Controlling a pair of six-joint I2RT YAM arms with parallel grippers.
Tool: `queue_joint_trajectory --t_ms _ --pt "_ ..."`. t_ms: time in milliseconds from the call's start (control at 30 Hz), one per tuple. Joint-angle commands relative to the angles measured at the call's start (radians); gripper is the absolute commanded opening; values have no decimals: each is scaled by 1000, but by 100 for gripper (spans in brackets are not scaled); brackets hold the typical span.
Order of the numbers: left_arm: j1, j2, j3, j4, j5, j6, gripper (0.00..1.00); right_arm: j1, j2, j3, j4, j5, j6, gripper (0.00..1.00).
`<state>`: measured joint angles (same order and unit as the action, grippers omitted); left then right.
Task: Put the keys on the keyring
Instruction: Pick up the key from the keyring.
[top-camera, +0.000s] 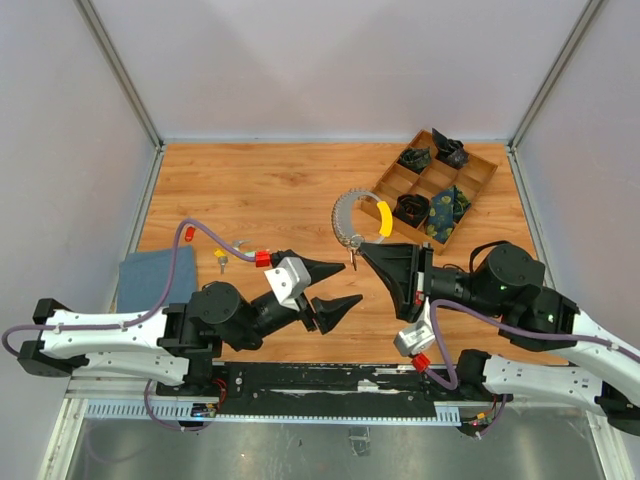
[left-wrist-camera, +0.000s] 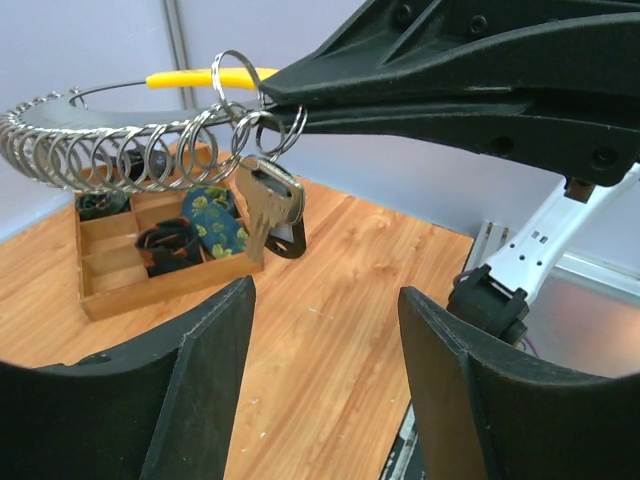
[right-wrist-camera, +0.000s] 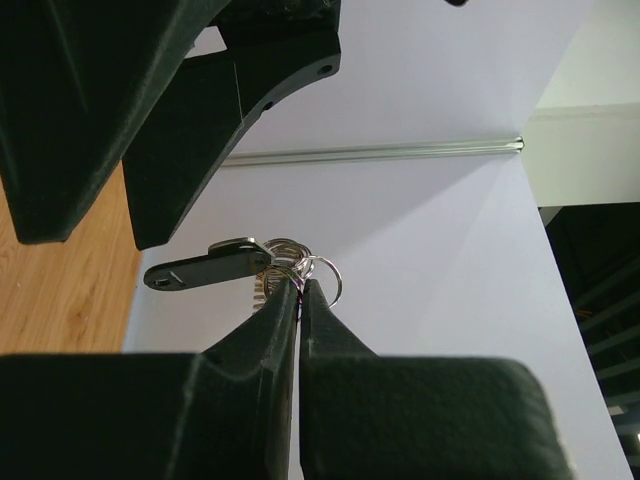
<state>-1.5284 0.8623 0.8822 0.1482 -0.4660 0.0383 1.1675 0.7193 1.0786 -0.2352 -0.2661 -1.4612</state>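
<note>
Mid-frame, the right gripper (top-camera: 362, 250) clamps the thin silver yellow-sleeved wire keyring (top-camera: 350, 215), one silver key (left-wrist-camera: 262, 205) dangling; the left gripper (top-camera: 351, 284) gapes empty, likely next closing on the key hanging at the right gripper's tip.

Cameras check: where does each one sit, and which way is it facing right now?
Top external: above and behind the bases, looking down on the table; both arms show, left gripper open, right gripper shut on the keyring.
Left wrist: looks forward between its own spread fingers at the right gripper's tip, the keyring and a hanging key.
Right wrist: looks along its own closed fingers toward the wall.
Shared: both wrist views show the keyring and that key.
</note>
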Motion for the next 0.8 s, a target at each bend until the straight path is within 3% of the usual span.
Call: queue_joint_trajectory --t_ms 0,400,767 --pt "-2 18 -6 108 -51 58 65 17 0 -12 94 16 42 1" --pt "-2 53 -23 239 -235 135 60 32 8 -28 132 31 77 1" --pt "-2 39 -29 301 -216 155 29 41 8 -40 135 50 83 1"
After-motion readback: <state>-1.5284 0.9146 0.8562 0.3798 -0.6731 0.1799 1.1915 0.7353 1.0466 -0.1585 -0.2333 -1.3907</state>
